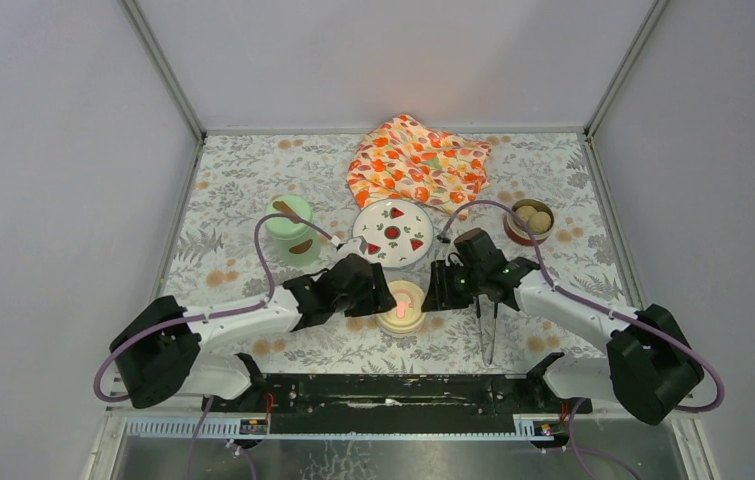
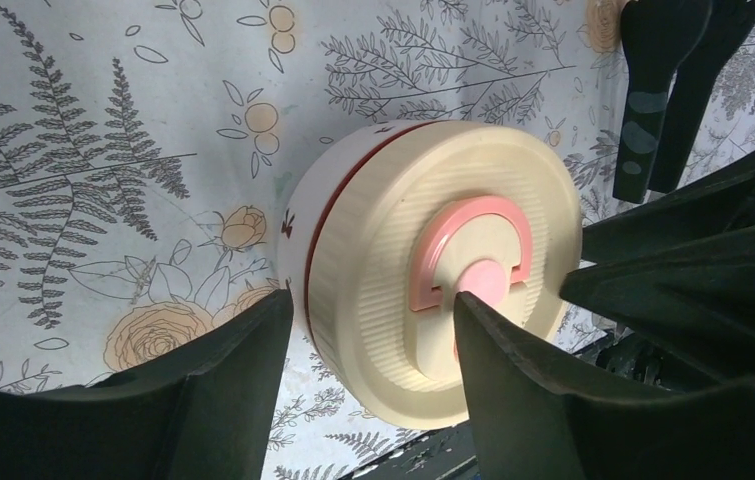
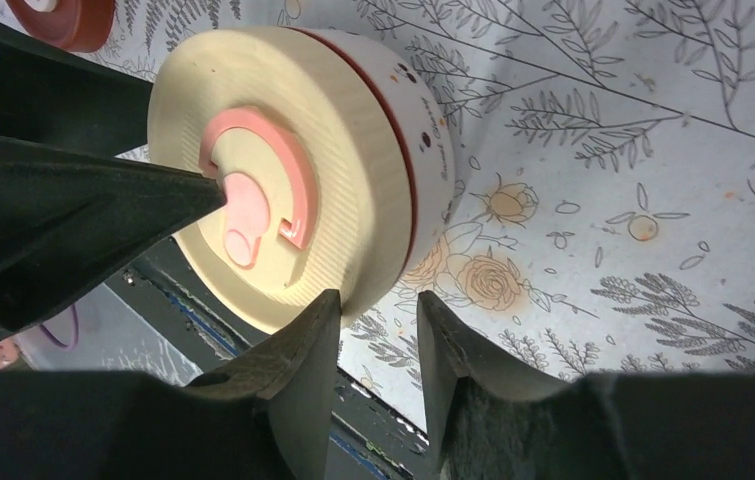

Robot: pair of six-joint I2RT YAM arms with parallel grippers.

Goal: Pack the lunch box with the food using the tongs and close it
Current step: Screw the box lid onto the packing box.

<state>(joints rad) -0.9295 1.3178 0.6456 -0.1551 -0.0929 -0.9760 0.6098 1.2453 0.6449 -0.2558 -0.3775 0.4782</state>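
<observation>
A low lunch box pot with a cream lid and pink knob (image 1: 400, 305) (image 2: 433, 260) (image 3: 283, 190) stands near the front edge between both grippers. My left gripper (image 1: 380, 298) (image 2: 373, 335) is open. It straddles the lid's near rim, with one finger beside the wall and one fingertip (image 3: 193, 190) at the pink knob. My right gripper (image 1: 441, 288) (image 3: 378, 320) is open just off the lid's right edge, with nothing between its fingers. The tongs (image 1: 488, 328) (image 2: 658, 100) lie flat on the table. Beige food balls (image 1: 536, 219) sit in a dark red pot. The mint-green pot (image 1: 288, 222) stands at the left.
A white plate with red fruit prints (image 1: 393, 232) lies just beyond the cream pot. An orange patterned cloth (image 1: 418, 160) is bunched at the back. The black base rail (image 1: 393, 385) runs close in front of the pot. A dark red round piece (image 3: 63, 15) shows beyond the left gripper.
</observation>
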